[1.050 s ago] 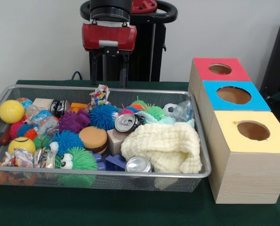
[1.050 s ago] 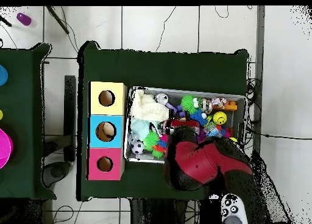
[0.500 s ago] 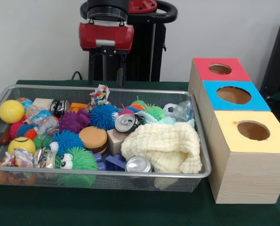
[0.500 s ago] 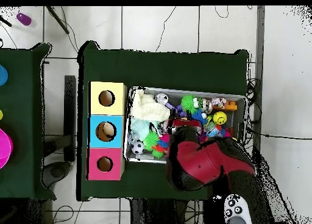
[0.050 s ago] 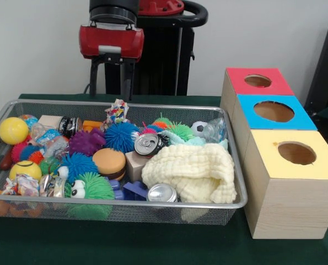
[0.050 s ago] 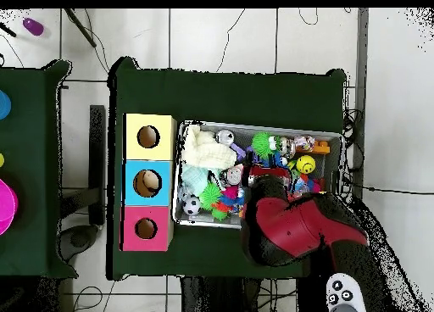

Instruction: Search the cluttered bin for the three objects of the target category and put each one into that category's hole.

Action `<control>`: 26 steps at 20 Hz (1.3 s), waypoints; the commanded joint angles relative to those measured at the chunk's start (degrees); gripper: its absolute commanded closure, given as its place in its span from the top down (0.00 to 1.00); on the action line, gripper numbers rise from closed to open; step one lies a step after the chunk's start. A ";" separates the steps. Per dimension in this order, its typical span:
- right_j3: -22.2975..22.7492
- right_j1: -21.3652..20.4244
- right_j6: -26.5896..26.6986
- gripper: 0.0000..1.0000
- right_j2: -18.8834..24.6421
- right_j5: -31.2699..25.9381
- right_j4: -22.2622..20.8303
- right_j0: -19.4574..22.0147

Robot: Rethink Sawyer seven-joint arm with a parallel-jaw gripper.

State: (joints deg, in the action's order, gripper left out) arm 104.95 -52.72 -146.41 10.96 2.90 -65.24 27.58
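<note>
1. Above the middle of the wire bin point(image 5: 238, 205), the robot's hand point(image 5: 109, 83) hangs with its two fingers apart and nothing between them.
2. Inside the bin lie fuzzy balls, a yellow ball point(image 5: 13, 130), two cans point(image 5: 147, 144) and a cream cloth point(image 5: 194, 171).
3. Beside the bin stand three boxes point(image 5: 288, 182) with holes, topped red, blue and yellow.
</note>
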 commanded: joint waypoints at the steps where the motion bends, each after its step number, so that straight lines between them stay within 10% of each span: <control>1: 2.04 -0.06 3.31 1.00 4.73 0.39 -4.13 0.64; 7: -3.09 3.50 8.25 1.00 -12.03 13.90 3.91 -10.50; 12: -6.87 17.02 20.30 1.00 -30.50 31.07 27.55 -20.93; 26: -9.22 22.91 14.96 1.00 -34.52 38.76 28.85 -25.28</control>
State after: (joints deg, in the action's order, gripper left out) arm 100.40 -35.68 -145.24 -20.47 37.17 -39.31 1.76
